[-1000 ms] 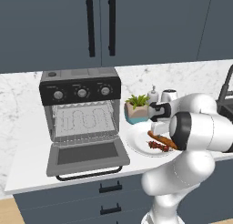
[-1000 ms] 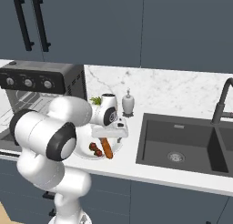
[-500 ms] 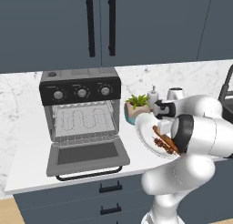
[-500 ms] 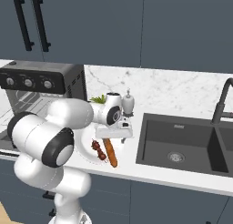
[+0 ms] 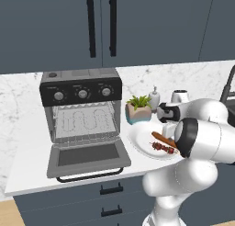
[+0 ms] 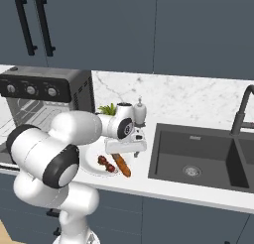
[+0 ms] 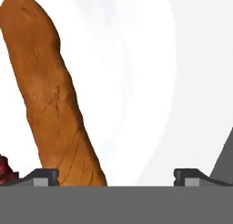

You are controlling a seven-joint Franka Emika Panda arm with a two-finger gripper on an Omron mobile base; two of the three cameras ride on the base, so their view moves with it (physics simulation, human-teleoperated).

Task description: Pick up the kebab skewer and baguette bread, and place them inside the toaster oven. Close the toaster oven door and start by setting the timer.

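The toaster oven (image 5: 81, 110) stands at the left of the counter, and its door (image 5: 88, 157) hangs open and flat in front of the wire rack. To its right, a white plate (image 5: 140, 140) holds the orange-brown baguette bread (image 6: 121, 164) and the dark kebab skewer (image 6: 105, 163) side by side. My gripper (image 6: 125, 151) hangs open just above the plate and points down at it. In the hand view the baguette bread (image 7: 54, 104) runs up past the left fingertip (image 7: 43, 175). The skewer (image 7: 4, 166) peeks in at the left edge there. Nothing is held.
A small potted plant (image 5: 137, 108) and a soap bottle (image 5: 154, 97) stand behind the plate. Right of the plate lies a dark sink (image 6: 198, 158) with a tall faucet (image 6: 243, 114). Dark cabinets hang above the counter.
The hand has come down closer over the plate, and the elbow has dropped a little. The jaws stay open. The plate tipped up and settled back, and the food on it shifted to the right. The oven has not moved.
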